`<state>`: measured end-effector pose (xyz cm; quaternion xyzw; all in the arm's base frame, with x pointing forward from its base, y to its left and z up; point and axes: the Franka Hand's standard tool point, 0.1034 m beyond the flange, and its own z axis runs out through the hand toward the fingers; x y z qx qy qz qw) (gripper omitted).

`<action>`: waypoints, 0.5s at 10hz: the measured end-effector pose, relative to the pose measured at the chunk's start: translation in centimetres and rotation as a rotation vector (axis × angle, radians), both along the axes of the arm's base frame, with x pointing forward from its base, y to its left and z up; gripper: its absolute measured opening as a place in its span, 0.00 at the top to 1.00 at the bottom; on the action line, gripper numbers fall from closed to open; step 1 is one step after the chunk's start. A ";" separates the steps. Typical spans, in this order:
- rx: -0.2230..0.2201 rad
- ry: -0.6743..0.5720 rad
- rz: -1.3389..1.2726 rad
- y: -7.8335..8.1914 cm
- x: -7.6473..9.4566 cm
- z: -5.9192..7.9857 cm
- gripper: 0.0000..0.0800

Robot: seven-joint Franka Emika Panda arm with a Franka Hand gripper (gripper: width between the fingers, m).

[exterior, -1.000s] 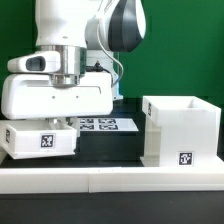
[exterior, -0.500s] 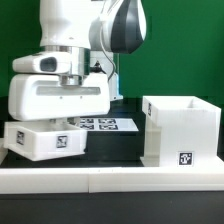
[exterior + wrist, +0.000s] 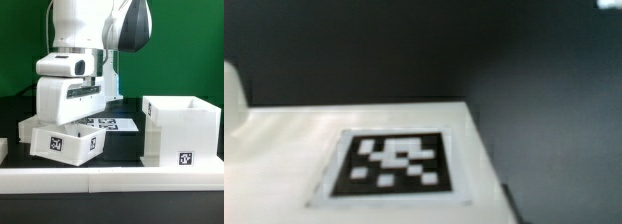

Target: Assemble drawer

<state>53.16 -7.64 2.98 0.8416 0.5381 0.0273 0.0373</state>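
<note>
Nearest the camera, a white ledge (image 3: 120, 182) runs across the front of the exterior view. Right behind it, at about 8 o'clock, here's the small drawer box (image 3: 62, 143): level, turned at an angle, its black-and-white tag facing us, hanging under the claw (image 3: 68, 122) and apparently clear of the black tabletop (image 3: 122, 146). The claw is pinching that box. Its fingertips are hidden behind the box's rim and the bulky white hand, but the box hangs from it. A sliver of another white part (image 3: 3, 148) peeks in at 9 o'clock, cut off by the frame.

Over at 4 o'clock stands the big drawer housing (image 3: 182, 130), upright, open on top, tag low on its front, well apart from the held box. Between the two and farther back, near the centre, lies the marker board (image 3: 112, 124), flat on the tabletop.

The wrist view (rather blurred) fills with a white face carrying a marker tag (image 3: 397, 165), dark tabletop beyond it.

At the very back, the arm (image 3: 95, 30) rises at 12 o'clock against a green backdrop (image 3: 190, 45).
</note>
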 end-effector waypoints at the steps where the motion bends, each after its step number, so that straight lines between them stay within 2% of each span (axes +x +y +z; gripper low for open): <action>1: -0.013 0.004 0.080 -0.1 0.0 0.0 0.95; 3: -0.036 0.014 0.211 -0.4 -0.1 -0.1 0.95; 5: -0.067 0.034 0.390 0.9 -0.1 -0.1 0.95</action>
